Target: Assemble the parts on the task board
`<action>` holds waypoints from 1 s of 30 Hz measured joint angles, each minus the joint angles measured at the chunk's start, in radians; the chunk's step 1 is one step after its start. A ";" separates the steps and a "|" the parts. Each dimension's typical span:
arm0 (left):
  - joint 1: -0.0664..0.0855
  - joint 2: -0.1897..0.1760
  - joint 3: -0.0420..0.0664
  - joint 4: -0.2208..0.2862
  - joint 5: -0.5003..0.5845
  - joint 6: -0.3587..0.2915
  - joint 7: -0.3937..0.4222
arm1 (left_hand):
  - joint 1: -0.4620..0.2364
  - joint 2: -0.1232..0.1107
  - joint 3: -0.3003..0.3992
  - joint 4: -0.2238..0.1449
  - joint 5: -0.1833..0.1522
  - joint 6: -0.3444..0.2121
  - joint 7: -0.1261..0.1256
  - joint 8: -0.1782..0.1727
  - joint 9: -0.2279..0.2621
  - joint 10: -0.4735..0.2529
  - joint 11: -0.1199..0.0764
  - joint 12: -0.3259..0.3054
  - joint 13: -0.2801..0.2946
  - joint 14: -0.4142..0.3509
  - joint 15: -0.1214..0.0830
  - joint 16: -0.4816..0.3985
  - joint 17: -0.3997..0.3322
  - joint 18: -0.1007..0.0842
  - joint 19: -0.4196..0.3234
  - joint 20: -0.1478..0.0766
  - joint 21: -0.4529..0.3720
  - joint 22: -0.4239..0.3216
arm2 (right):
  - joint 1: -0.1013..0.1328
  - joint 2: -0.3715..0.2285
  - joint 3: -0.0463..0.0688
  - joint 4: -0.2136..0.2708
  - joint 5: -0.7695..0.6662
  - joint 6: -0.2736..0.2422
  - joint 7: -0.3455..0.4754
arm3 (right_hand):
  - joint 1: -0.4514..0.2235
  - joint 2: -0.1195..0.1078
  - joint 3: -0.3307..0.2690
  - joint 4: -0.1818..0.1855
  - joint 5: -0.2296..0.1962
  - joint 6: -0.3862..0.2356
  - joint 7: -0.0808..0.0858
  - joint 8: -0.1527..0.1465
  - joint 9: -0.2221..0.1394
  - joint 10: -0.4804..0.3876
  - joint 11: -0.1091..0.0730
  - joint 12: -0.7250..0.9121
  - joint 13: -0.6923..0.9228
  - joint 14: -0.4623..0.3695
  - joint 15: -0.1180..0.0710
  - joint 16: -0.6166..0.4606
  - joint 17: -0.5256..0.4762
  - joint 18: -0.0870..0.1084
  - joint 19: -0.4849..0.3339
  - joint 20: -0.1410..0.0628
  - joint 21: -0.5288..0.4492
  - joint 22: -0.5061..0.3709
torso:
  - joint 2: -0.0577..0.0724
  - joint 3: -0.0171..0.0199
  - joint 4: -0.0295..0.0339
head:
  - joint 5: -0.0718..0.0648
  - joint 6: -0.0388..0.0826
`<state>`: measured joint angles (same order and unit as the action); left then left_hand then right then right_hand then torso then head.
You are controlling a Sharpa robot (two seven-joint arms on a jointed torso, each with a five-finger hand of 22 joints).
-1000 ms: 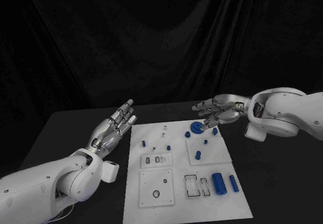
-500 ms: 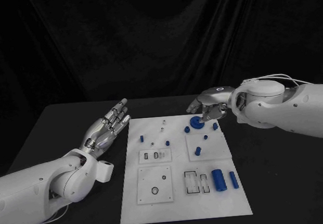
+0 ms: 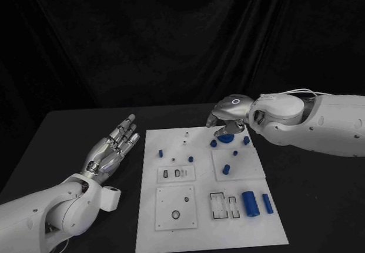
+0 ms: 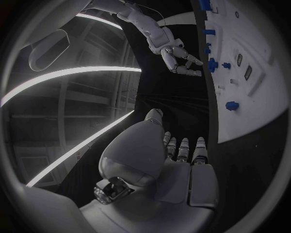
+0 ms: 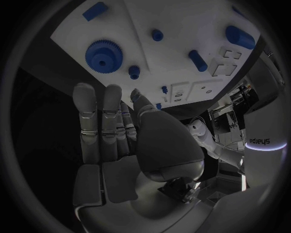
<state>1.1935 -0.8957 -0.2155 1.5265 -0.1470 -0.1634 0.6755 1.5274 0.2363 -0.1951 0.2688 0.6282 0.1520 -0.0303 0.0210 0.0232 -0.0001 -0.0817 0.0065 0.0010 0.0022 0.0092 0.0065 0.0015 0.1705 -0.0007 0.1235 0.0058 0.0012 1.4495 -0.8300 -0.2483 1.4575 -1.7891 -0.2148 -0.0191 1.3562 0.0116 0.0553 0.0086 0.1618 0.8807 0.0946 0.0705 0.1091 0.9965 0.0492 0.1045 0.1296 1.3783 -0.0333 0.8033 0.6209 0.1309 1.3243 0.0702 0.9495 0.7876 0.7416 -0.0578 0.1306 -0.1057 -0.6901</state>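
Our right hand [image 3: 230, 118] hovers over the blue gear [image 3: 224, 138] at the task board's [image 3: 209, 230] far edge, fingers apart, holding nothing. We should descend squarely and pinch the rim evenly. Left hand [image 3: 112, 147] is held up open, empty, beside the board.

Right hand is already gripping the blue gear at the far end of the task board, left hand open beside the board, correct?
Not quite: the right hand holds nothing; in the right wrist view its fingers are apart, short of the blue gear. The left hand is open beside the task board.
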 measured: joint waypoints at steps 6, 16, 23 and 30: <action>0.000 0.005 0.000 -0.012 0.000 0.004 0.000 | 0.000 0.000 0.001 -0.001 0.000 0.000 0.000 0.000 0.001 0.000 0.000 0.000 0.000 -0.004 0.004 0.000 0.000 0.000 0.000 0.007 0.000 0.000 | -0.021 0.006 0.000 -0.016 -0.024 -0.045 0.000 | -0.008 -0.008 0.005 0.017 0.000 -0.009 0.002 -0.004 -0.004 0.001 0.001 -0.007 -0.003 -0.002 0.000 0.065 0.039 0.000 -0.013 0.000 0.080 0.098 | 0.010 -0.0047 0.0093 | -0.006 0.007; 0.000 0.006 0.000 -0.014 -0.001 0.011 0.000 | 0.000 0.000 0.001 -0.001 0.000 0.000 0.000 0.000 0.001 0.000 0.000 0.000 0.000 -0.004 0.004 0.000 0.000 0.000 0.000 0.007 0.000 0.000 | -0.042 0.003 0.000 -0.015 -0.040 -0.066 0.002 | -0.017 -0.025 0.002 0.033 -0.012 -0.022 0.008 -0.004 -0.015 0.004 0.004 -0.011 -0.003 -0.002 0.000 0.106 0.065 0.001 -0.020 0.000 0.130 0.163 | 0.013 -0.0058 0.0186 | -0.008 -0.001; 0.000 0.004 0.000 -0.012 -0.001 0.013 0.000 | 0.000 0.000 0.004 -0.004 0.000 0.000 0.000 0.000 0.001 0.000 0.000 0.000 0.000 0.000 0.007 0.000 -0.001 0.000 0.000 0.007 0.000 0.000 | -0.046 -0.006 0.000 -0.001 -0.042 -0.065 0.002 | -0.031 -0.029 0.004 0.054 0.033 -0.029 0.007 -0.004 -0.025 0.006 0.007 -0.024 -0.008 0.008 0.002 0.147 0.098 -0.002 -0.020 0.000 0.177 0.225 | 0.010 -0.0055 0.0201 | -0.004 -0.006; 0.000 0.002 0.000 -0.003 -0.001 0.015 0.000 | 0.000 0.000 0.007 -0.001 0.000 0.000 0.000 0.000 0.001 0.000 0.000 0.000 0.001 0.000 0.007 0.000 -0.001 0.000 0.004 0.011 0.000 0.000 | -0.051 -0.016 0.000 0.010 -0.043 -0.054 0.003 | -0.031 -0.029 0.024 0.053 0.121 -0.023 -0.027 -0.004 -0.035 0.004 0.012 -0.036 -0.023 0.019 0.007 0.188 0.132 -0.015 -0.012 0.007 0.217 0.284 | 0.006 -0.0057 0.0201 | -0.003 -0.010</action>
<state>1.1935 -0.8941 -0.2154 1.5238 -0.1480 -0.1481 0.6757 1.5277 0.2359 -0.1882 0.2675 0.6282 0.1519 -0.0303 0.0210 0.0238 -0.0001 -0.0817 0.0065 0.0016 0.0022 0.0164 0.0065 0.0010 0.1704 0.0028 0.1341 0.0058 0.0015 1.3987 -0.8459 -0.2481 1.4677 -1.8324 -0.2684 -0.0165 1.3249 -0.0172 0.0796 0.0616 0.2831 0.8574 0.0678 0.0667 0.0745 1.0005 0.0610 0.0685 0.1069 1.3972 -0.0266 0.9912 0.7532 0.1163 1.3119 0.0775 1.1667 1.0712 0.7472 -0.0635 0.1507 -0.1091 -0.7003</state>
